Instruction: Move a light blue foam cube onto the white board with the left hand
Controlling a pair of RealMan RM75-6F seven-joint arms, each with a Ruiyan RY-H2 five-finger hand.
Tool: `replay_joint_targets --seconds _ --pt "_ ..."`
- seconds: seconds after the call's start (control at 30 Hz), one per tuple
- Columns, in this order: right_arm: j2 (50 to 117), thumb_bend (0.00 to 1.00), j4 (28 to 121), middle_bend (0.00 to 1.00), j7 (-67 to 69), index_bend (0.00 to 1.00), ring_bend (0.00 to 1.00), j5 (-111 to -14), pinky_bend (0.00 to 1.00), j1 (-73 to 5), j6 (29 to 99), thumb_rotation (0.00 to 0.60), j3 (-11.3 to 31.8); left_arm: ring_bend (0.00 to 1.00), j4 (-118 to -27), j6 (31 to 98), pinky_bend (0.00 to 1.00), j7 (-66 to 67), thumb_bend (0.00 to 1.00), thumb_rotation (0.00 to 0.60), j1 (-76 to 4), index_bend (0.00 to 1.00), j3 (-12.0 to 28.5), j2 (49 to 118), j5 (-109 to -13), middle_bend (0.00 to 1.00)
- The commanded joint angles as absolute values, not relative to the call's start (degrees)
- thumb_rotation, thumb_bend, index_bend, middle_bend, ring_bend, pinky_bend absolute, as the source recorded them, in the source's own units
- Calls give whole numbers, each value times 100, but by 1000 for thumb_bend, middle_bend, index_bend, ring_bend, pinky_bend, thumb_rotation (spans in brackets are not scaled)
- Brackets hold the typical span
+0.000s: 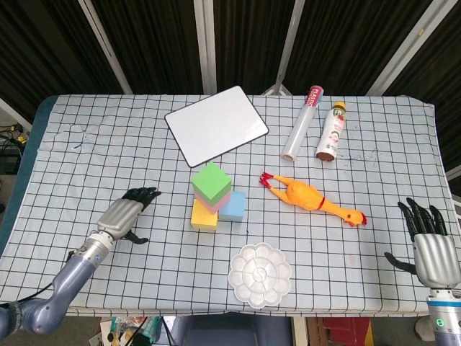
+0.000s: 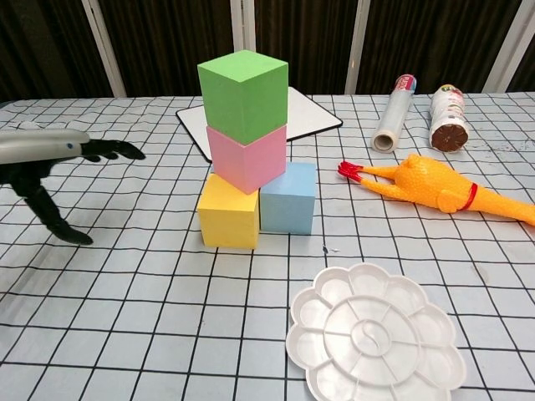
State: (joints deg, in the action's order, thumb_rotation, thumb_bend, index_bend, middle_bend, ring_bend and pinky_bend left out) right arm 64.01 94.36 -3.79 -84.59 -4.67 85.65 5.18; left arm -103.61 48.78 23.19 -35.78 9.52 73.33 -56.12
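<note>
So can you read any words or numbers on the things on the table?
Foil roll: red end label with white letters, too blurred to read.
Bottle: printed label, too small to read.
White board, foam cubes, rubber chicken, paint palette: no text visible.

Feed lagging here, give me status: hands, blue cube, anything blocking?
Left hand open, left of the stack, touching nothing. Right hand open at table edge. Blue cube on the table, off the board. Pink cube overlaps its top; green cube above.
</note>
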Motion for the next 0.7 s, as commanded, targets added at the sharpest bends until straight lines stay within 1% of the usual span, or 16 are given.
replay_joint_targets --seconds 0.03,0.2,0.37,0.53,0.7 --pt "6393 27 9428 67 -354 112 129 -8461 37 -461 8573 600 520 0 -10211 4806 39 2728 1 600 -4020 0 980 7803 -5079 7" --pt "6376 26 9424 67 -308 112 129 -8473 37 -455 8592 600 526 0 -10192 4842 39 2916 2 600 -4290 0 924 8024 -4766 14" --pt "6369 27 9406 67 -272 112 129 -8476 37 -446 8614 600 533 0 -10023 4825 39 2982 2 600 -4613 0 998 8317 -4430 19" --pt "6370 26 9391 67 -259 112 129 -8460 37 -458 8583 600 537 0 -9799 5043 39 3145 2 600 -4906 0 1090 8713 -4327 20" --pt "6376 27 9391 67 -270 112 129 -8478 37 -466 8575 600 530 0 -9564 5405 39 3178 2 600 -5048 0 1183 9105 -4561 25"
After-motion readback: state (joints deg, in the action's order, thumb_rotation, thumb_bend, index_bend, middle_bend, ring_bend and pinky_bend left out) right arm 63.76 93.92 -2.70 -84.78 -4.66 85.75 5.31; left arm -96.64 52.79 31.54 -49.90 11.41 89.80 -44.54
